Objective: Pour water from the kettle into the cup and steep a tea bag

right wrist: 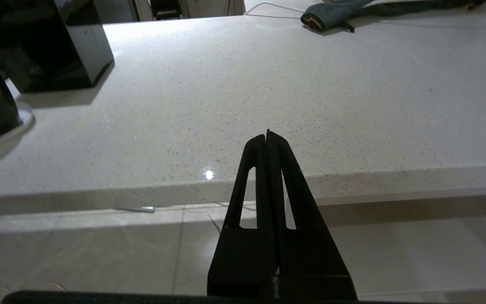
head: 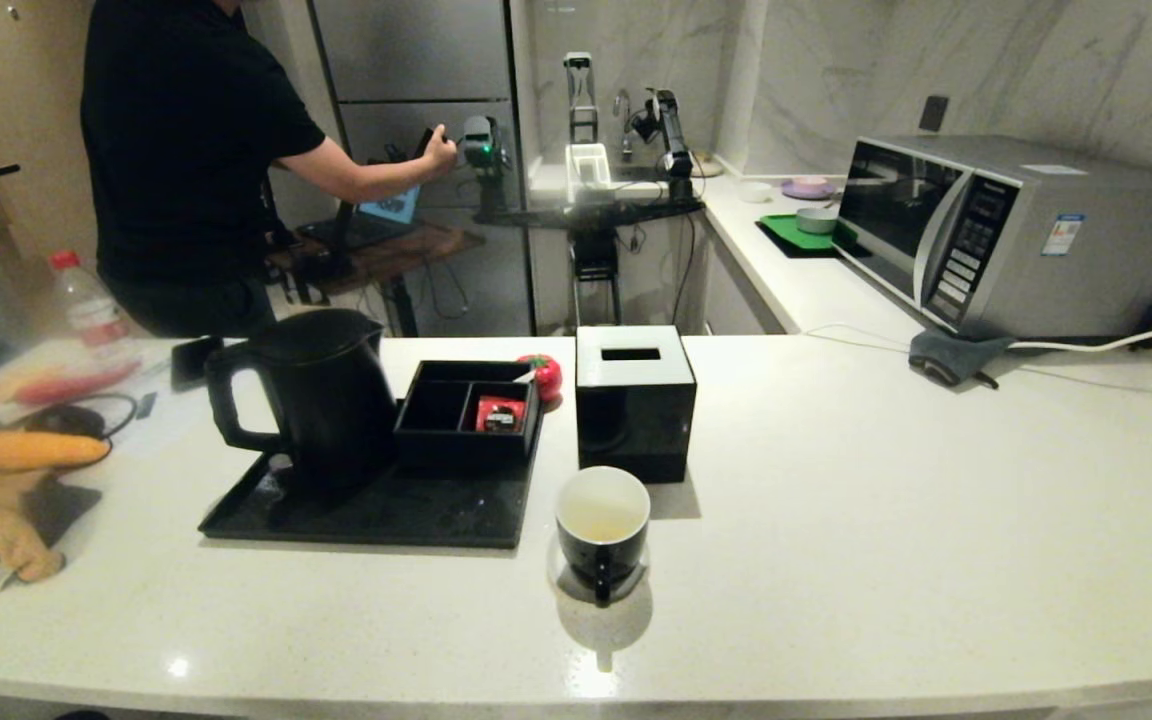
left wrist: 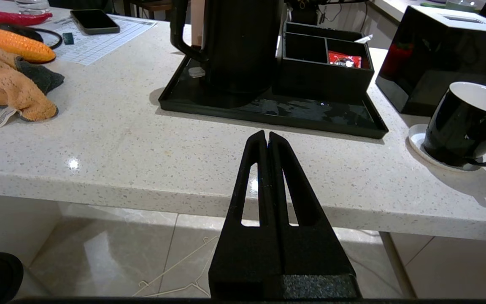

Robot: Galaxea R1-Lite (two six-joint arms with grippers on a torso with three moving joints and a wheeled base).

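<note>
The black kettle [head: 321, 395] [left wrist: 243, 46] stands upright on a black tray [head: 366, 515], handle toward the left. Right of the tray, the black cup [head: 603, 525] [left wrist: 458, 122] sits on a white coaster with a little pale yellowish water [head: 599, 522] at its bottom. I see no tea bag; only a small white tab [head: 524, 376] pokes out of the divided black box [head: 466, 410], next to a red packet [head: 499, 413]. My left gripper [left wrist: 267, 134] is shut and empty, held higher than the counter top, before the counter's front edge, facing the tray. My right gripper [right wrist: 267, 134] is shut and empty, further right.
A black tissue box [head: 633, 400] stands just behind the cup. A microwave [head: 996, 235] and grey cloth [head: 946, 355] are at the back right. An orange cloth [head: 6, 520], toy corn [head: 36, 450] and phone [head: 191, 360] lie left. A person [head: 186, 150] stands behind.
</note>
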